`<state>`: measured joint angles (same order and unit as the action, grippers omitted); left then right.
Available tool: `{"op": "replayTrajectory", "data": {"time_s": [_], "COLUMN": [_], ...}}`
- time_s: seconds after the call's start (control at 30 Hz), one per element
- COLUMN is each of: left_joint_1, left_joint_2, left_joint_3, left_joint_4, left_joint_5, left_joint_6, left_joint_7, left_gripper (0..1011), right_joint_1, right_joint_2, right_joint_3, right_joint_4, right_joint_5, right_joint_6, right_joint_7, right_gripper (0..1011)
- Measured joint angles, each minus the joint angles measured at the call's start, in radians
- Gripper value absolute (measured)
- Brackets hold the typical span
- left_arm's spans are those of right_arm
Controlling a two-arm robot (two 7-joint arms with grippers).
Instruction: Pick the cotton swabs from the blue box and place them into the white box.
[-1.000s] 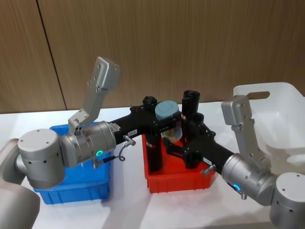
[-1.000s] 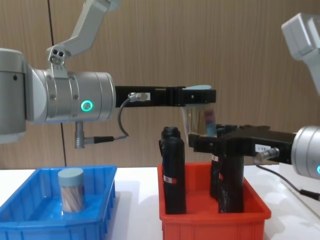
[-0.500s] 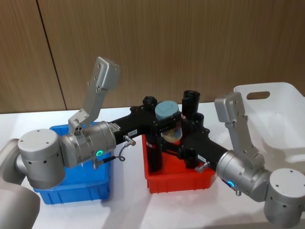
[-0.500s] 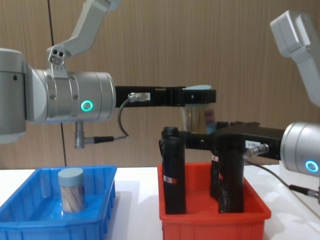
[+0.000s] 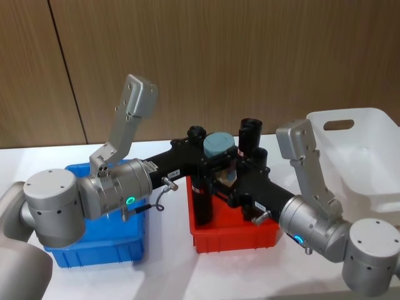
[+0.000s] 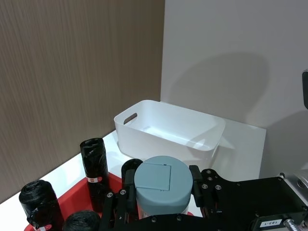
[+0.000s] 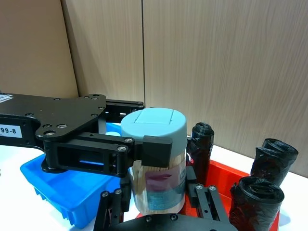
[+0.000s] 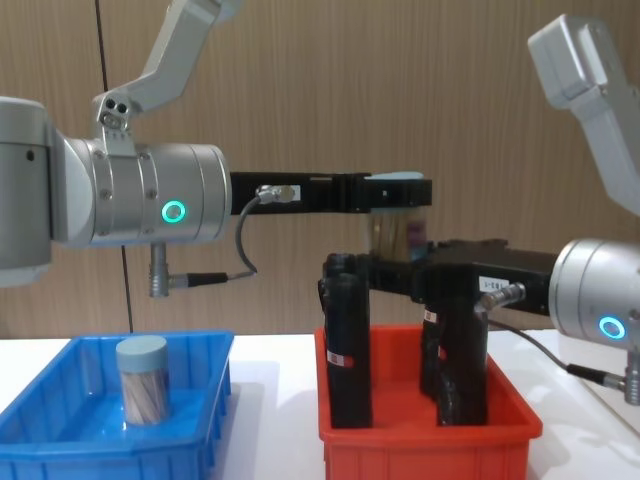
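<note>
1. The left gripper (image 8: 400, 193) was clamped just beneath the lid of a tub of cotton swabs (image 7: 161, 183); it held the tub upright in the air above the red bin (image 8: 420, 450), its arm reaching out level from the robot's left.
2. The right gripper (image 7: 159, 206) sat lower, around the tub's clear body, coming in from the robot's right; I could not tell whether it had closed on the tub or merely bracketed it.
3. To my eye this was a mid-air hand-over; the tub was out of the blue box (image 8: 60, 440) and well apart from the white box (image 5: 369, 156), which stood at the table's (image 5: 169, 275) far right.
4. The next move, as I judged it, called for a firm hold by the right gripper before the left let go; the left would then back away level without dragging the lid; the carry to the white box would need to clear the black rolls (image 8: 347, 340) standing below.
5. The tub was a small clear cylinder, smooth-walled and probably slippery; its round lid was pale grey-blue with a flat square flap; tan sticks were packed inside.
6. A second tub (image 8: 143, 380) stood upright in the blue box, so I reckoned work remained; that box was shallow, glossy and slope-walled; the white box was taller, faintly translucent, round-cornered, with a handle cut-out; the rolls were crinkled black film with red-white labels.
</note>
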<state>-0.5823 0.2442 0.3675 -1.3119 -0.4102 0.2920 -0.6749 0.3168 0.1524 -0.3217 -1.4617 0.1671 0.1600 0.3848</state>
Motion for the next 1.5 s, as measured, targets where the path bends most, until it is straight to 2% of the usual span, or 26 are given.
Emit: {"op": "replayTrajectory", "data": {"time_s": [0.1,0.4,0.43,0.5,0.53,0.7,0.77,1.2,1.5], "left_joint_1": [0.0,0.0,0.0,0.0,0.0,0.0,0.0,0.0,0.0], "left_joint_2": [0.0,0.0,0.0,0.0,0.0,0.0,0.0,0.0,0.0], "left_joint_3": [0.0,0.0,0.0,0.0,0.0,0.0,0.0,0.0,0.0], "left_joint_4": [0.0,0.0,0.0,0.0,0.0,0.0,0.0,0.0,0.0], "left_joint_5": [0.0,0.0,0.0,0.0,0.0,0.0,0.0,0.0,0.0], "left_joint_6": [0.0,0.0,0.0,0.0,0.0,0.0,0.0,0.0,0.0], "left_joint_7": [0.0,0.0,0.0,0.0,0.0,0.0,0.0,0.0,0.0], "left_gripper": [672,695,760,826,826,981,1003,1004,1004], "right_joint_1": [0.0,0.001,0.001,0.001,0.001,0.001,0.001,-0.005,-0.017], "right_joint_2": [0.0,-0.001,-0.001,-0.001,-0.001,-0.001,-0.001,0.004,0.023], "right_joint_3": [-0.001,-0.007,-0.007,-0.007,-0.007,-0.008,-0.009,-0.007,0.01], "right_joint_4": [0.0,-0.005,-0.005,-0.005,-0.005,-0.006,-0.006,-0.01,-0.001], "right_joint_5": [-0.001,-0.003,-0.003,-0.003,-0.002,0.0,0.001,0.015,0.036], "right_joint_6": [0.0,0.0,0.0,0.001,0.001,0.001,0.001,-0.003,-0.003], "right_joint_7": [0.0,0.004,0.004,0.004,0.004,0.003,0.003,-0.008,-0.045], "right_gripper": [625,622,621,621,621,621,622,621,621]}}
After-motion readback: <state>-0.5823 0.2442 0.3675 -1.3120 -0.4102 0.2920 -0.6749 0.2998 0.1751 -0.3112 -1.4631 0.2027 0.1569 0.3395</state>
